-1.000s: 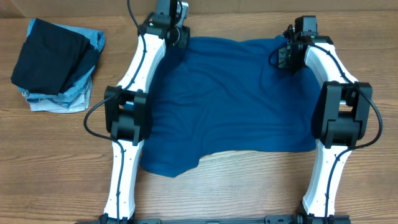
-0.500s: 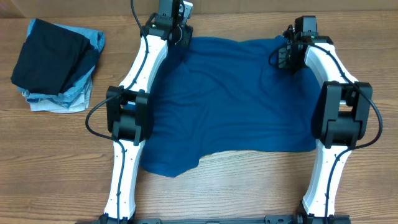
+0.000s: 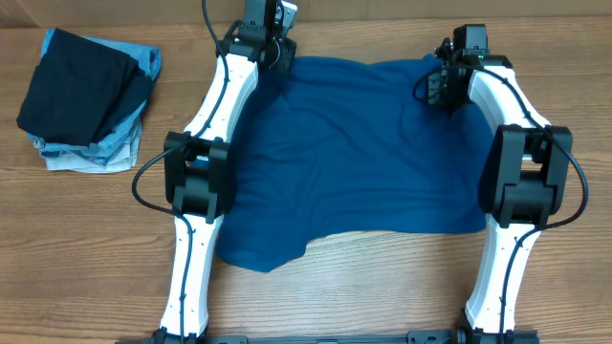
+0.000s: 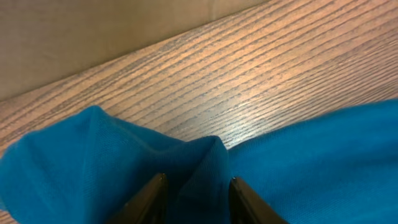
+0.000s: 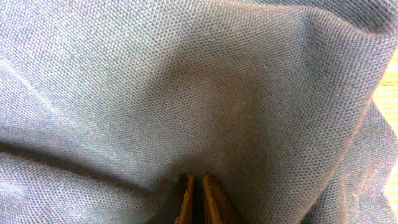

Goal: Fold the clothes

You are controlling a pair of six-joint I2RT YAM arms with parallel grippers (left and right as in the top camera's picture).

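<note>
Wooden table [image 3: 382, 296]: left gripper [image 4: 196, 198] jaws, part open, straddle a raised fold of the blue shirt [image 3: 354, 153] at its far left corner; right gripper [image 5: 194, 196] jaws, nearly closed, pinch fabric at the far right corner. Shirt lies spread between the arms; folded clothes stack [image 3: 86, 100] sits well apart, left.

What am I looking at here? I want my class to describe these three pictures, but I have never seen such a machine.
A robot's left arm and right arm stand at a wooden table. One picture looks down from above. The other two come from a small camera on each wrist, very close to the cloth. A blue garment lies spread between the arms, and a pile of folded clothes sits at the far left. The left gripper and the right gripper, each a two-finger pincer, are at the garment's far edge; only the right one pinches it, and the left is still open.
</note>
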